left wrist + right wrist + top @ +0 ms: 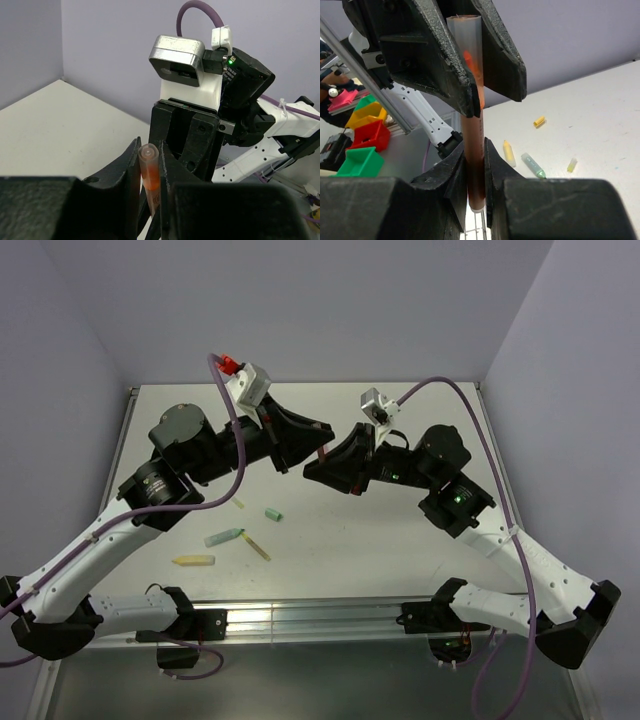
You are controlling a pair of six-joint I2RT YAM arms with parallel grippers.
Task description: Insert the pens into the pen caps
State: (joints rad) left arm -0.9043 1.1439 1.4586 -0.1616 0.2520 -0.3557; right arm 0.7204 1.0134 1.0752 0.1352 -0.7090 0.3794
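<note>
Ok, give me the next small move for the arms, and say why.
Probably press the two grippers together along the pen's axis. The right gripper is shut on the orange pen, the left gripper is shut on the translucent cap, and the tip already sits inside the cap; whether it is fully home isn't clear.

Orange pen [472, 131] aloft inside translucent cap [465, 35], green pen [224, 537], yellow pen [193, 561] lying flat
</note>
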